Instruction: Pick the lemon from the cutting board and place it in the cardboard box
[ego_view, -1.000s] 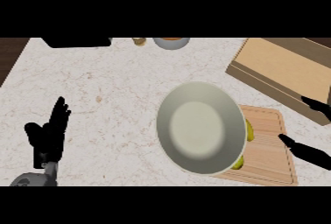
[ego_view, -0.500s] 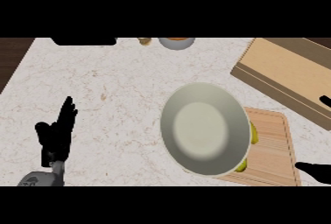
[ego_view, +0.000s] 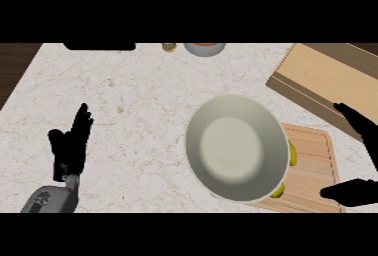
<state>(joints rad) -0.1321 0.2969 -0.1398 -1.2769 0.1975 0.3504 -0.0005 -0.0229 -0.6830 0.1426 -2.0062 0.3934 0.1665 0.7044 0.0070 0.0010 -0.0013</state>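
Most of the lemon (ego_view: 293, 155) is hidden from you. A big pale plate (ego_view: 236, 147) overlaps the cutting board (ego_view: 314, 165), leaving only yellow-green slivers at the plate's right rim. Right of the plate, your right hand (ego_view: 353, 192) holds nothing, thumb and fingers spread well apart. The cardboard box (ego_view: 332, 75) lies up and right of the plate. Left of the plate, your left hand (ego_view: 70, 147) rests open, fingers up. A bowl (ego_view: 204, 48) sits beyond the plate.
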